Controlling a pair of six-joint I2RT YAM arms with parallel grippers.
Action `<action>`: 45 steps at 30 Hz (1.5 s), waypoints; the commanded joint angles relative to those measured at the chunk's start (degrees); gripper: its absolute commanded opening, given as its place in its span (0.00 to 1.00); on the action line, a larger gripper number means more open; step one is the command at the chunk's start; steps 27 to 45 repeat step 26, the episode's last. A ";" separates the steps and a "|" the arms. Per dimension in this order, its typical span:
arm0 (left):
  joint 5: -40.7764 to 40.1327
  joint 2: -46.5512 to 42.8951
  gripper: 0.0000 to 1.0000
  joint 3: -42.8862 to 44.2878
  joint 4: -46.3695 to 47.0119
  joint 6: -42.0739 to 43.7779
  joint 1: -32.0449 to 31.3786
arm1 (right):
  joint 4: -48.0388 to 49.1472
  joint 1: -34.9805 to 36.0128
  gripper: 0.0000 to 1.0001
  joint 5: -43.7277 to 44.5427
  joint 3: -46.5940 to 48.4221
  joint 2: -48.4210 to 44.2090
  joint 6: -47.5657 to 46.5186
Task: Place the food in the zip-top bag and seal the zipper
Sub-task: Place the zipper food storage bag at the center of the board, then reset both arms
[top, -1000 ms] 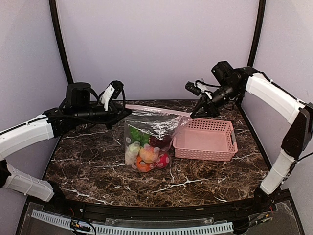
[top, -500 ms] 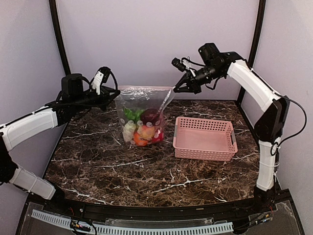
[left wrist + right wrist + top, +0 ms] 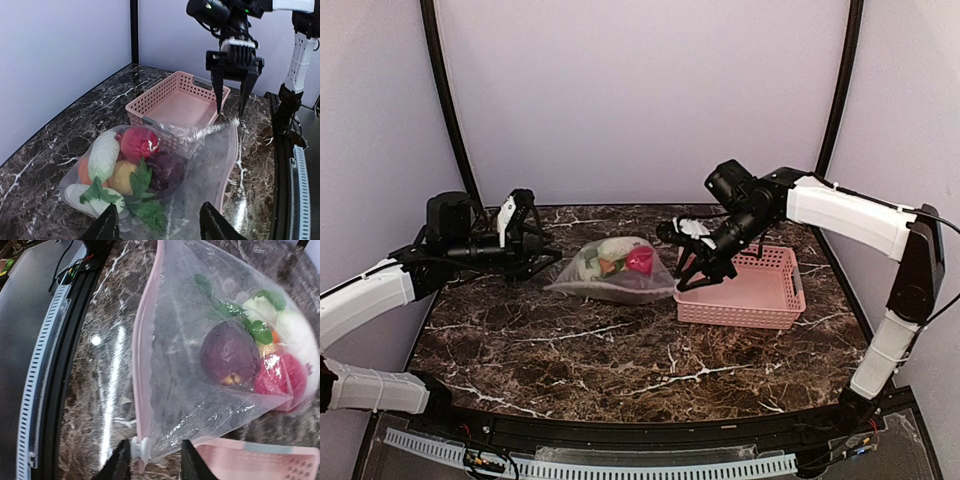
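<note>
Food (image 3: 136, 144) sits all together inside the zip-top bag (image 3: 615, 272), which is in the air above the marble table (image 3: 570, 350), just left of the pink basket (image 3: 760, 302). From where I stand I can pick out a red piece, a white-green one (image 3: 102, 157), a yellow one (image 3: 121, 176), a dark maroon one (image 3: 229, 354) and a bit of orange, with green leaves pressed against the film.

The left gripper (image 3: 159, 210) is well above the table at the bag's left end with its fingers set well apart. Loose film is clear of them, and neither finger pinches it.

The right gripper (image 3: 230, 111) points down at the other end, over the bag's corner by the basket, its jaws parted too. The zipper (image 3: 145, 355) runs as one pink strip along the bag's edge. Its small white slider (image 3: 141, 447) sits at the end of the strip, in the gap between the right fingers and close to one of them. I cannot tell whether it touches that finger, or whether the strip is pressed shut along its whole length.
</note>
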 commanded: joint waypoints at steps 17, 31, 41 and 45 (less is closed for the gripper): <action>-41.66 -1.79 0.99 14.85 -16.84 -11.80 0.08 | 23.07 -20.33 0.99 16.25 -5.63 -19.65 30.68; -41.82 3.20 0.99 17.11 -20.04 -17.77 0.08 | 29.87 -20.81 0.99 28.32 -13.12 -22.82 37.86; -41.82 3.20 0.99 17.11 -20.04 -17.77 0.08 | 29.87 -20.81 0.99 28.32 -13.12 -22.82 37.86; -41.82 3.20 0.99 17.11 -20.04 -17.77 0.08 | 29.87 -20.81 0.99 28.32 -13.12 -22.82 37.86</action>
